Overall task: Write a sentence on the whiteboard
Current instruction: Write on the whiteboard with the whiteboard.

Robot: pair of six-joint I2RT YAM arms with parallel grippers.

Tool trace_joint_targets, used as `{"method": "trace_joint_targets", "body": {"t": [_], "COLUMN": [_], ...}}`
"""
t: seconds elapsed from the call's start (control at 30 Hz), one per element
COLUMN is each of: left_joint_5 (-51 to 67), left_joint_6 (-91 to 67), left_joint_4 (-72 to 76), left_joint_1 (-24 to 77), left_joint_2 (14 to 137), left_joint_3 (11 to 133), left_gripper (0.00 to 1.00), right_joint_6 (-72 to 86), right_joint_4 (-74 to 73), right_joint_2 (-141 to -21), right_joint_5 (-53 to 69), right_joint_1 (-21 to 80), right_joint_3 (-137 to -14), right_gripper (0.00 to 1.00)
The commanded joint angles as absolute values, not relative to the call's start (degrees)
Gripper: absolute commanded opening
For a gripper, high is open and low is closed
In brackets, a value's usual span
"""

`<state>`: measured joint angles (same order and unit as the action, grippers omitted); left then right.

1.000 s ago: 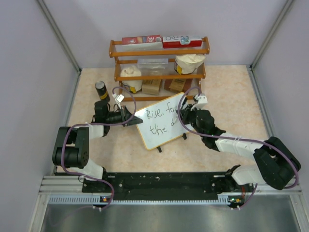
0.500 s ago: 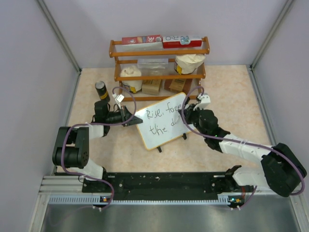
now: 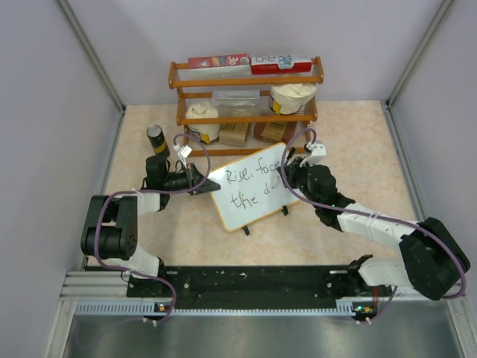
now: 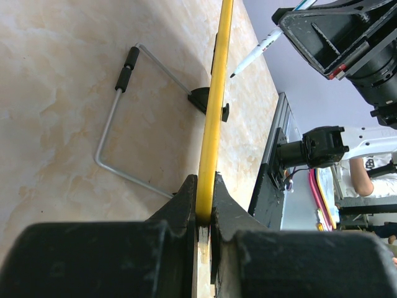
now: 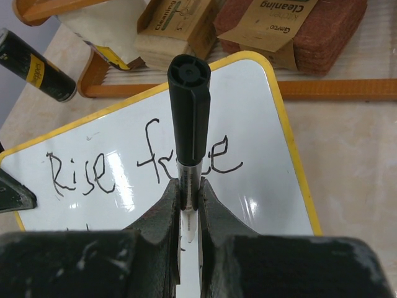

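**Whiteboard clamped, marker at the script**

My left hand [image 4: 205,189] is closed on the left edge of the whiteboard [image 3: 257,212], which stands mid-surface [image 3: 358,149], near side of the shelf [image 3: 246,118]. My right hand [image 5: 189,186] is closed on a marker [image 5: 190,105] over the sentence [image 3: 240,177].

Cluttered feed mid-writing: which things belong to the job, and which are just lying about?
In use: whiteboard, sentence, marker, left end effector clamping the board edge, right end effector gripping the marker.
Lying about: wooden shelf, black can, cleaning-pad packs.
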<state>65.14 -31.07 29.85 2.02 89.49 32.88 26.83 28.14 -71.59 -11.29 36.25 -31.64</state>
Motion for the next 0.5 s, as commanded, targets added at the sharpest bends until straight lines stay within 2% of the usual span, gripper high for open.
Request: {"method": "trace_joint_targets", "body": {"t": [0.0, 0.47], "left_joint_5": [54.76, 54.84], "left_joint_6": [-25.14, -25.14], "left_joint_4": [24.79, 24.79], "left_joint_1": [0.53, 0.53], "left_joint_2": [91.58, 91.58], "left_joint_3": [31.03, 31.11], "left_gripper": [0.0, 0.0], "right_joint_6": [27.42, 28.92], "right_joint_4": [30.06, 34.28], "right_joint_2": [-72.95, -74.97], "right_joint_5": [-11.25, -13.89], "right_joint_1": [35.77, 35.77], "right_joint_3": [-34.45, -33.57], "right_gripper": [0.0, 0.0]}}
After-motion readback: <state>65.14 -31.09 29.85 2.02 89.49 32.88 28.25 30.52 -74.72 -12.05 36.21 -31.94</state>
